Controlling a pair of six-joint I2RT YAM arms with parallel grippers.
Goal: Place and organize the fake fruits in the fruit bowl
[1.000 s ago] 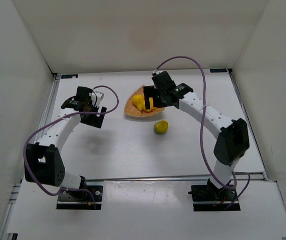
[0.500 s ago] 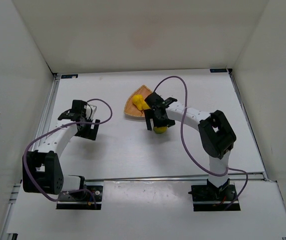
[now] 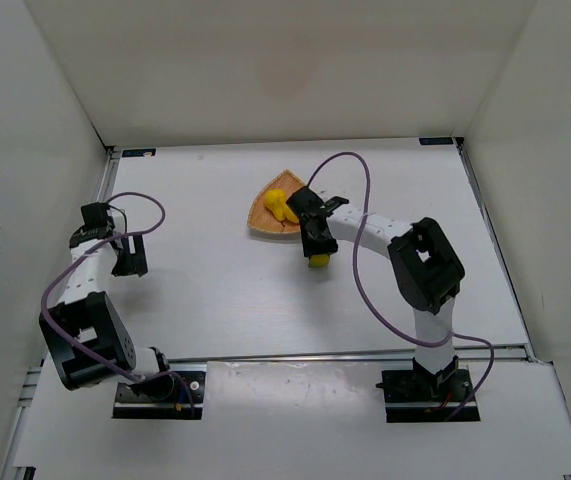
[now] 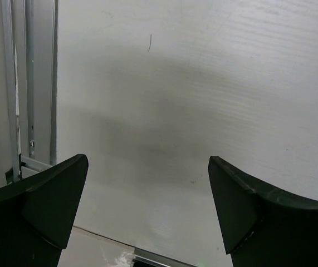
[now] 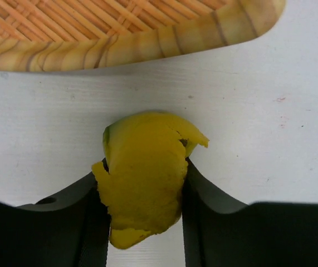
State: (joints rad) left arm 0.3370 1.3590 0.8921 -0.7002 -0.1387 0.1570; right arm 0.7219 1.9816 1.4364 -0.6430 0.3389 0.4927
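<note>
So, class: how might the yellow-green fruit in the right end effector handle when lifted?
Probably soft and hollow: the yellow-green fruit looks dented in the right end effector. Rounded, so it may roll if released.

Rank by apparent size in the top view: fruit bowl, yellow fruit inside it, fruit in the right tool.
1. fruit bowl, largest.
2. yellow fruit inside it.
3. gripped fruit, partly hidden by the right tool, so 2 over 3 is unsure.

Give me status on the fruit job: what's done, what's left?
Done: yellow fruit lies in the bowl. In hand: the right gripper is shut on the green-yellow fruit, just outside the rim. To do: lift it in and arrange. The left gripper is open, empty.
</note>
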